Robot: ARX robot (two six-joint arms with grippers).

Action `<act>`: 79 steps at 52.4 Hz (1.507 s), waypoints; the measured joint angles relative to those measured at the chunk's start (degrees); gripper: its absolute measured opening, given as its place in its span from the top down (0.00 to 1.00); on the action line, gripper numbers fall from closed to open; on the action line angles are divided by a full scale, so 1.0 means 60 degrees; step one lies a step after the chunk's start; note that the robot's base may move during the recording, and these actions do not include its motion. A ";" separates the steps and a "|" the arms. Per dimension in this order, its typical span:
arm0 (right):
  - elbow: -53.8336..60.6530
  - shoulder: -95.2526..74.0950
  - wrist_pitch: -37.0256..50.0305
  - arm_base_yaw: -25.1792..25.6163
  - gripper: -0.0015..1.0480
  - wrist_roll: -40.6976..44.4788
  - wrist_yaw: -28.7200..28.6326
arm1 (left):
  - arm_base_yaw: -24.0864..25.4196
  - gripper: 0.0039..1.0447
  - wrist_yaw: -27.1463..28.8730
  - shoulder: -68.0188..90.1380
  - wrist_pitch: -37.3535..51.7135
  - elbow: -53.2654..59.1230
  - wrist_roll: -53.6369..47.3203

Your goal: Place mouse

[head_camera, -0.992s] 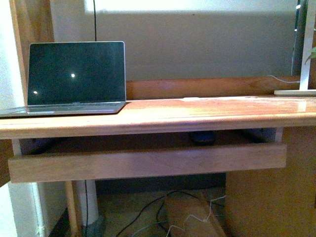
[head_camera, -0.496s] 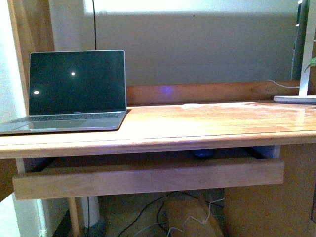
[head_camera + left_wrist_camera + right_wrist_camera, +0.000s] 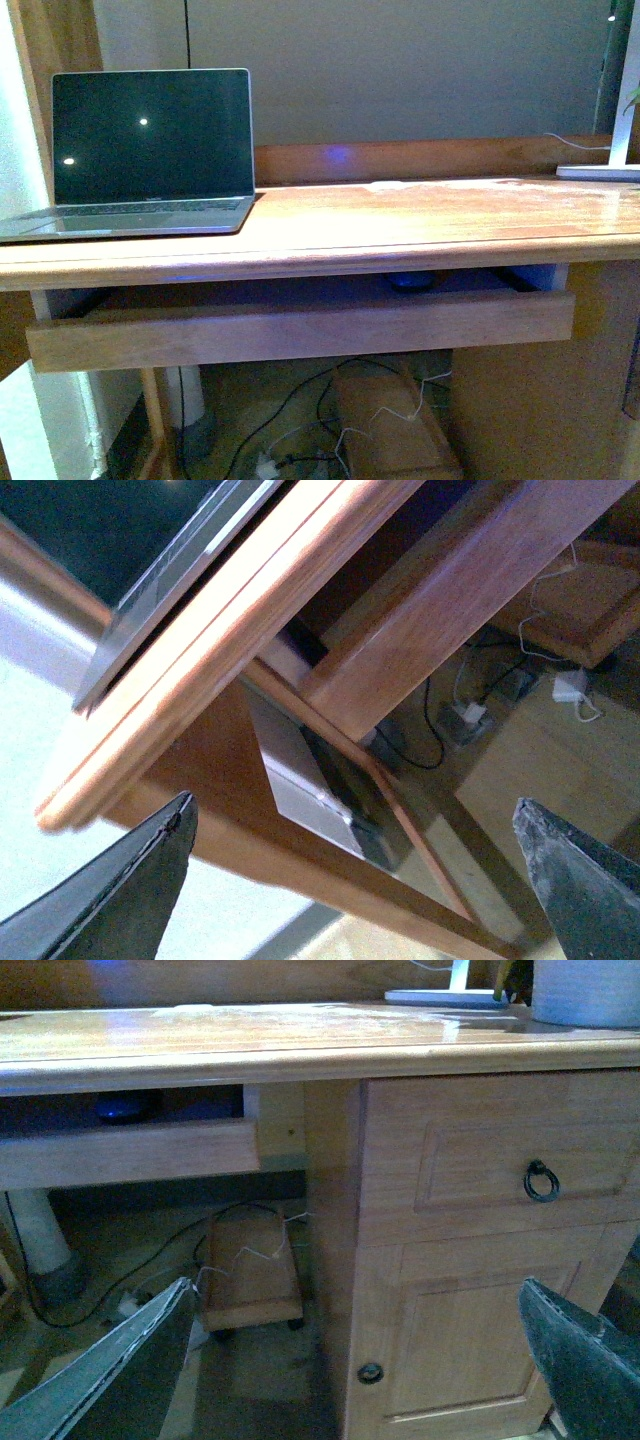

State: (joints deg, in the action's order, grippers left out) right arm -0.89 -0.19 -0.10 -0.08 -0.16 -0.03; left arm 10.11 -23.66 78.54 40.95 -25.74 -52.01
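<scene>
Only partly seen: mouse [image 3: 411, 281], dark, low-domed, in pull-out tray [image 3: 300, 335] shadow; left hand [image 3: 352, 802], right hand [image 3: 355, 1285] wide, empty.

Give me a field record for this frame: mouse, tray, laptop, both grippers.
mouse: dark, lying in the pull-out tray, right of centre, mostly hidden behind the tray front
tray: pulled out from under the desktop
laptop: open, screen dark, on the left end of the desk
left gripper: open, empty, near the desk's left corner
right gripper: open, empty, facing the desk's right cabinet
front view: neither arm visible
task state: mouse not grasped
</scene>
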 joint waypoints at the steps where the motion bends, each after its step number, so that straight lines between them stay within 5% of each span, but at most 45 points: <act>1: 0.0000 0.0000 0.0000 0.0000 0.07 0.0000 0.0000 | -0.0007 0.07 -0.0069 0.0131 0.0124 -0.0029 -0.0142; 21: 0.0000 0.0000 0.0000 0.0000 0.07 0.0000 0.0000 | -0.0506 0.07 -0.1311 0.4280 0.1694 -0.2251 -0.3373; 58: 0.0000 0.0000 0.0000 0.0000 0.07 0.0000 0.0000 | -0.1104 0.07 -0.1552 0.7271 0.1035 -0.5209 -0.6029; 69: 0.0000 0.0000 0.0000 0.0000 0.07 0.0000 0.0004 | -0.1628 0.07 0.0007 0.5992 -0.0721 -0.4295 -0.4830; 79: 0.0000 0.0000 0.0000 0.0000 0.07 0.0000 0.0000 | -0.1891 0.07 -0.0484 0.3978 -0.3279 -0.3169 -0.3424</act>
State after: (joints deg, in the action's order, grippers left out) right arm -0.89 -0.19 -0.10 -0.08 -0.16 -0.03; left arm -1.23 -26.57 102.41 21.28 -44.75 -72.55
